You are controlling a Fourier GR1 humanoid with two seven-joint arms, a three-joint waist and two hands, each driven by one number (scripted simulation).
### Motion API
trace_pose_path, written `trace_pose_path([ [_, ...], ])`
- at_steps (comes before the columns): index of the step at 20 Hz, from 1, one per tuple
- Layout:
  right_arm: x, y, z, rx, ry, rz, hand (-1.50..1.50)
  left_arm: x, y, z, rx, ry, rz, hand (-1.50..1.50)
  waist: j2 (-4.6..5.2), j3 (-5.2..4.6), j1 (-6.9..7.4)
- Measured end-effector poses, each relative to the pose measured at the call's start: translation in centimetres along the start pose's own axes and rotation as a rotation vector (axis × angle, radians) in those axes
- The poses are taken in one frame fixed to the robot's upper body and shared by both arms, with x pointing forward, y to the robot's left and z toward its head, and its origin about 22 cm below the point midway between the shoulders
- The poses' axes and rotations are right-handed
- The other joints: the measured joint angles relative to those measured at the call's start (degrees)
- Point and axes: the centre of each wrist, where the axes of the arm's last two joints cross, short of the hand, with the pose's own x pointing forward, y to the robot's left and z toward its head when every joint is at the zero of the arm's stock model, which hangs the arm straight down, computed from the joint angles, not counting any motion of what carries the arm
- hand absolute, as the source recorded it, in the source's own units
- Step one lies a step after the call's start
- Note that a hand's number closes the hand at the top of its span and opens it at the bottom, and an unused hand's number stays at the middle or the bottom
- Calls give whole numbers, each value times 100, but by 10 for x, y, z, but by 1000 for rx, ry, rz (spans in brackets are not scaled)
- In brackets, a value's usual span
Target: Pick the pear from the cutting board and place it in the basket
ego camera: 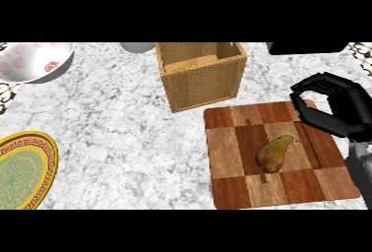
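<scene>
A brownish-green pear (pixel 274 153) lies on the checkered wooden cutting board (pixel 231 182) at the right of the head view, its stem pointing up and right. My right hand (pixel 335 108) hovers over the board's far right corner, above and to the right of the pear, not touching it. Its fingers are curved with a gap to the thumb, and nothing is between them. The woven square basket (pixel 200 74) stands just behind the board, its inside showing nothing. My left hand does not show.
A white bowl with red marks (pixel 33 61) sits at the far left. At the left edge lies a green plate with a gold rim (pixel 22 170). A grey round object (pixel 138 47) and a dark object (pixel 305 47) sit at the counter's back.
</scene>
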Motion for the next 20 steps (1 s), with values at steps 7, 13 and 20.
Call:
trace_pose_path([
  [7, 8, 16, -4, -33, -78, 198, -150, -15, 23, 1, 78, 40, -76, 0, 18, -218, -388],
  [13, 8, -7, -2, -1, 64, 567, -150, -30, 33, 6, 113, 76, -68, 0, -43, -330, -623],
  [20, 3, -9, 6, 217, 314, 834, -150, -36, 36, 12, 118, 55, -57, 0, -25, -380, -712],
])
